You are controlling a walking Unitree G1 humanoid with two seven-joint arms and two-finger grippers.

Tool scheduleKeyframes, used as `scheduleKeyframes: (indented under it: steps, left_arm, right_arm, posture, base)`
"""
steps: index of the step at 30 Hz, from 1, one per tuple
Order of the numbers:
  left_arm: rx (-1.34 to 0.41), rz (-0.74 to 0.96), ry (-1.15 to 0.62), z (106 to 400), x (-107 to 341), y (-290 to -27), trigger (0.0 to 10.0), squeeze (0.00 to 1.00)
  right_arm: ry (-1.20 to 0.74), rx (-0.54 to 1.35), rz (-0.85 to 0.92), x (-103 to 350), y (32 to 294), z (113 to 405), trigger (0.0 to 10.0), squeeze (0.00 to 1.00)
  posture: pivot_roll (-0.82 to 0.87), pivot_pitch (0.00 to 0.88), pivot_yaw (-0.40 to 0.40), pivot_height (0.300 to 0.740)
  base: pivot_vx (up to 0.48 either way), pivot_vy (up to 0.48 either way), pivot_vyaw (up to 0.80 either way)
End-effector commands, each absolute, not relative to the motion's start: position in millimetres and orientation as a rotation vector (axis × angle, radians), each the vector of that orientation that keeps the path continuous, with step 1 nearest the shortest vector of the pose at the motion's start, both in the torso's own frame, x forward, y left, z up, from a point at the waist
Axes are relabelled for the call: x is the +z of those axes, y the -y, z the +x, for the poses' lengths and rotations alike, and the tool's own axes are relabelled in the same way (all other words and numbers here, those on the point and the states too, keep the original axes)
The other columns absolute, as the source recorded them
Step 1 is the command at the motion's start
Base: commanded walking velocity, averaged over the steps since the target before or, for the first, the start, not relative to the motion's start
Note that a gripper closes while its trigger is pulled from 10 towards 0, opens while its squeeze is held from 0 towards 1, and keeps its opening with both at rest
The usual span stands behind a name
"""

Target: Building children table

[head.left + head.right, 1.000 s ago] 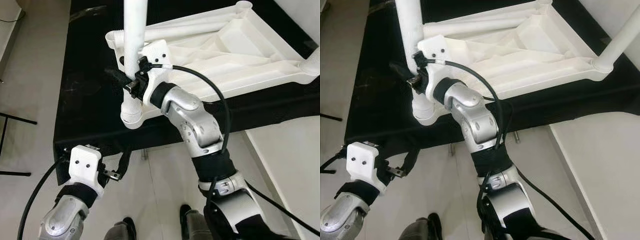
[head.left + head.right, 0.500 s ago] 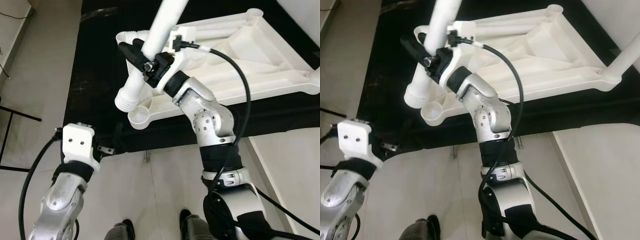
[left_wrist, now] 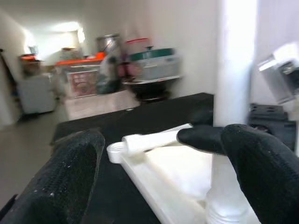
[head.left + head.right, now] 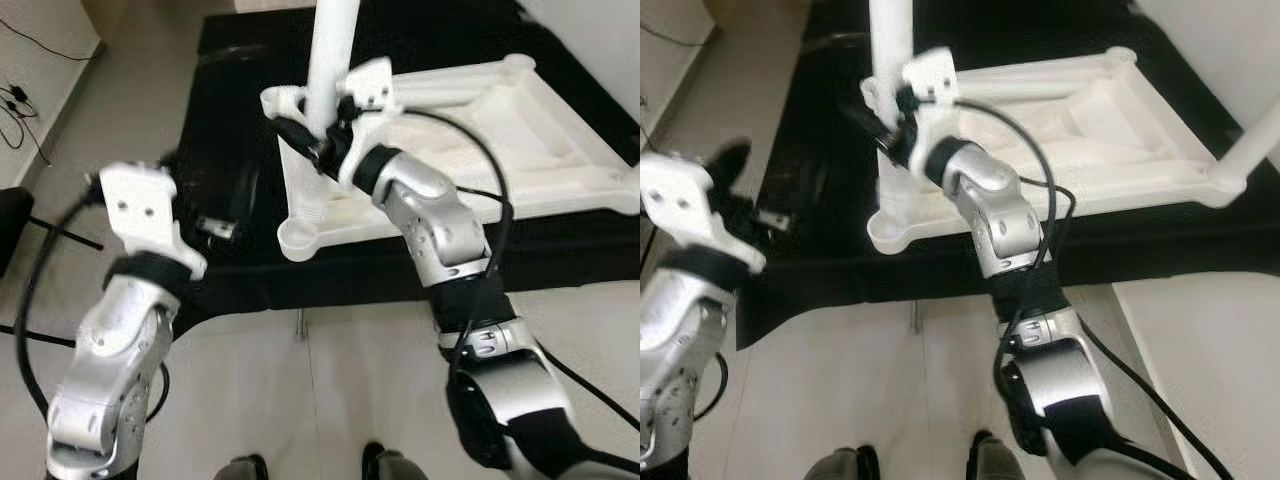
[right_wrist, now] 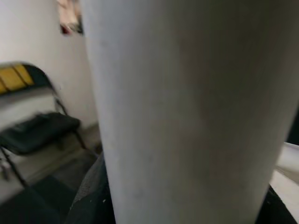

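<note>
The white children's table top (image 4: 560, 160) lies upside down on a black table (image 4: 230, 110). My right gripper (image 4: 312, 142) is shut on a white table leg (image 4: 328, 70) and holds it upright. The leg's lower end is held just above the corner socket (image 4: 300, 236) nearest me on the left. In the right wrist view the leg (image 5: 187, 116) is pressed close against the camera. My left gripper (image 4: 232, 205) is raised over the black table just left of that corner, open and holding nothing. In the left wrist view the leg (image 3: 236, 84) rises beyond its black fingers (image 3: 261, 158). A second leg (image 4: 1252, 145) stands at the right corner.
The black table's front edge (image 4: 330, 290) runs across in front of me, with pale floor (image 4: 330, 390) below it. Cables (image 4: 20, 95) lie on the floor at far left. A dark folding chair (image 5: 32, 130) stands in the background of the right wrist view.
The right gripper has swung the leg from tilted to upright, its threaded end still out of the corner socket. My left arm has risen toward the table. The camera has shifted.
</note>
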State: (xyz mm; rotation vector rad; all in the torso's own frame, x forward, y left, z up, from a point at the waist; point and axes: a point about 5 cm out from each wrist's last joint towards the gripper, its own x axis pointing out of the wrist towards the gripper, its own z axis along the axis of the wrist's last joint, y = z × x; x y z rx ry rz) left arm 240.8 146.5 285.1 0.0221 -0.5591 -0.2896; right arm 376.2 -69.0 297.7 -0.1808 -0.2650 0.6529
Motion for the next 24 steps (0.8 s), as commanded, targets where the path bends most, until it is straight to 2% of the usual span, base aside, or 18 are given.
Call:
scheduleKeyframes:
  steps: [1, 5, 14, 15, 17, 18, 20, 24]
  left_arm:
    - [-0.315, 0.015, 0.538, 241.1, 283.3, -143.9, 10.0, 0.00]
    - [-0.385, -0.015, 0.570, 240.5, 292.7, -133.4, 10.0, 0.00]
    - [-0.380, -0.019, 0.596, 241.5, 298.5, -132.7, 10.0, 0.00]
    - [-0.372, -0.022, 0.612, 243.5, 303.0, -134.1, 10.0, 0.00]
    - [-0.372, -0.022, 0.612, 243.5, 303.0, -134.1, 10.0, 0.00]
    - [-0.359, -0.021, 0.668, 248.6, 316.9, -135.3, 10.0, 0.00]
    - [-0.358, -0.022, 0.698, 250.9, 325.0, -134.9, 10.0, 0.00]
    - [-0.359, -0.022, 0.706, 251.6, 327.3, -134.7, 10.0, 0.00]
  right_arm:
    - [0.295, 0.653, -0.230, 301.0, 64.3, 375.1, 10.0, 0.00]
    - [0.262, 0.633, -0.304, 295.2, 67.1, 378.2, 10.0, 0.00]
    - [0.264, 0.695, -0.355, 290.0, 60.2, 372.7, 10.0, 0.00]
    - [0.272, 0.778, -0.377, 285.6, 50.8, 364.5, 10.0, 0.00]
    - [0.272, 0.778, -0.377, 285.6, 50.8, 364.5, 10.0, 0.00]
    - [0.274, 0.956, -0.400, 274.3, 29.9, 345.0, 10.0, 0.00]
    - [0.272, 1.024, -0.404, 268.8, 21.5, 337.2, 10.0, 0.00]
    - [0.270, 1.038, -0.404, 267.5, 19.9, 335.8, 10.0, 0.00]
  posture:
    - [-0.01, 0.143, 0.016, 0.740]
    - [-0.02, 0.131, 0.012, 0.740]
    - [-0.02, 0.122, 0.009, 0.740]
    - [-0.03, 0.114, 0.008, 0.740]
    - [-0.03, 0.114, 0.008, 0.740]
    - [-0.04, 0.103, 0.008, 0.740]
    - [-0.04, 0.100, 0.009, 0.740]
    - [-0.04, 0.099, 0.009, 0.740]
  base:
    - [0.000, 0.000, 0.00]
    - [0.000, 0.000, 0.00]
    - [0.000, 0.000, 0.00]
    - [0.000, 0.000, 0.00]
    - [0.000, 0.000, 0.00]
    - [0.000, 0.000, 0.00]
    - [0.000, 0.000, 0.00]
    - [0.000, 0.000, 0.00]
